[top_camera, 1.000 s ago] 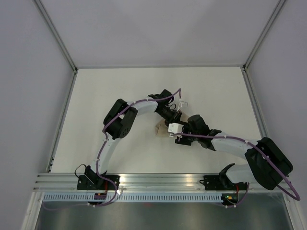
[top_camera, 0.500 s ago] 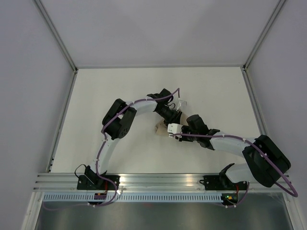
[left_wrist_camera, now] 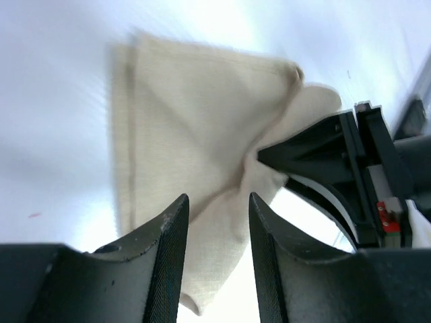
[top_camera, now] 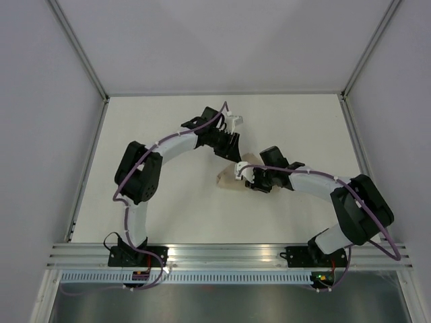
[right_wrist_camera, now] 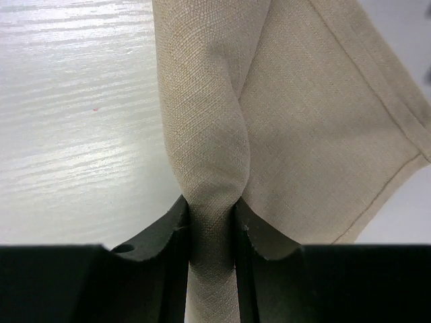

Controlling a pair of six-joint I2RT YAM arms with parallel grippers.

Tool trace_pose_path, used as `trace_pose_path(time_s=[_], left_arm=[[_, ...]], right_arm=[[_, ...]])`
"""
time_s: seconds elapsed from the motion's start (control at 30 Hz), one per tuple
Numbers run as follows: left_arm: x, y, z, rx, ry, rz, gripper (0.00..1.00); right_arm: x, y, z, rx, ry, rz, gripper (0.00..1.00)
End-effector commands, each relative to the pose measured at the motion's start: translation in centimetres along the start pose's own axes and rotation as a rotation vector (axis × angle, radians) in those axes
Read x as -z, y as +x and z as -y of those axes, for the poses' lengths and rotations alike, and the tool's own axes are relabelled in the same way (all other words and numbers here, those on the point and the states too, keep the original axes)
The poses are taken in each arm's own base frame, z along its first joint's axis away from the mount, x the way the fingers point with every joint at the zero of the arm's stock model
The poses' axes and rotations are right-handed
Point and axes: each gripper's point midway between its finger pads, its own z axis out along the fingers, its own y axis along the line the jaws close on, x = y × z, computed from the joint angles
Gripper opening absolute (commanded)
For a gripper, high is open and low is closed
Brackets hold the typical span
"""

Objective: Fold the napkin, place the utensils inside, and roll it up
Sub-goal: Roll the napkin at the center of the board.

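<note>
The tan napkin (top_camera: 227,179) lies bunched and folded on the white table near the middle. My right gripper (top_camera: 244,176) is shut on a rolled fold of it; in the right wrist view the cloth (right_wrist_camera: 296,114) is pinched between the fingers of the gripper (right_wrist_camera: 210,214). My left gripper (top_camera: 227,144) is open and empty, just beyond the napkin's far side. In the left wrist view the napkin (left_wrist_camera: 195,128) lies past the open left gripper (left_wrist_camera: 217,202), with the right gripper (left_wrist_camera: 316,158) at the cloth's right edge. No utensils are in view.
The white table (top_camera: 155,134) is bounded by a metal frame rail (top_camera: 87,168) on the left and another (top_camera: 357,148) on the right. Grey walls stand on three sides. Both arm bases sit at the near edge.
My left gripper has pulled back from the napkin toward the far left and now stands open. The right gripper has closed on the cloth, barely moving.
</note>
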Motion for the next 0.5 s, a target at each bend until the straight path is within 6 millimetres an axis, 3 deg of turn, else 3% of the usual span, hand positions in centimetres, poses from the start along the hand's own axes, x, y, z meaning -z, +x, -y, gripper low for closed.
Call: trace_pose_path(time_s=[0.0,0.03,0.07,0.13,0.17,0.2,0.23,0.27,0.3,0.33,0.37,0.4,0.47], left_arm=[[3.1,-3.3,-0.9,0.006,-0.188,0.206,0.45],[3.6,-3.5,-1.0,0.011,-0.205,0.24,0.45],[4.7,-4.0,-0.4,0.004,-0.216,0.286,0.45],[4.8,-2.9,-1.3,0.013,-0.257,0.335,0.45],[5.9,-3.2,-0.9,0.002,-0.271,0.381,0.45],[5.6,-1.2,-1.7,0.024,-0.29,0.366,0.44],[6.1,-2.1,-1.3,-0.009,-0.288,0.426,0.43],[7.0,-2.4,-1.1,-0.029,-0.313,0.471,0.43],[6.7,-0.9,-1.5,-0.033,-0.326,0.461,0.42],[6.7,-0.5,-1.4,-0.065,-0.342,0.469,0.41],[7.6,-1.4,-0.9,-0.109,-0.362,0.53,0.41],[6.9,0.0,-0.6,-0.138,-0.373,0.512,0.41],[7.4,-0.6,0.1,-0.243,-0.421,0.574,0.41]], right_arm=[[0.0,1.7,-3.6,-0.109,-0.238,-0.039,0.2],[0.0,0.8,-3.1,-0.099,-0.258,-0.008,0.2],[0.1,0.8,-3.1,-0.108,-0.282,-0.006,0.21],[0.3,1.8,-3.7,-0.143,-0.359,-0.022,0.21],[0.3,1.0,-3.2,-0.145,-0.375,0.006,0.21],[0.5,1.7,-3.7,-0.191,-0.423,-0.01,0.21],[0.5,1.3,-2.8,-0.179,-0.429,0.006,0.21],[0.5,1.8,-3.6,-0.219,-0.482,-0.004,0.21],[0.6,2.0,-3.3,-0.238,-0.492,-0.002,0.21],[0.6,2.2,-3.2,-0.249,-0.51,-0.002,0.21],[0.5,2.2,-3.2,-0.266,-0.546,-0.003,0.21],[0.5,2.4,-2.9,-0.28,-0.555,-0.002,0.21],[0.4,2.7,-2.7,-0.312,-0.595,-0.014,0.2]])
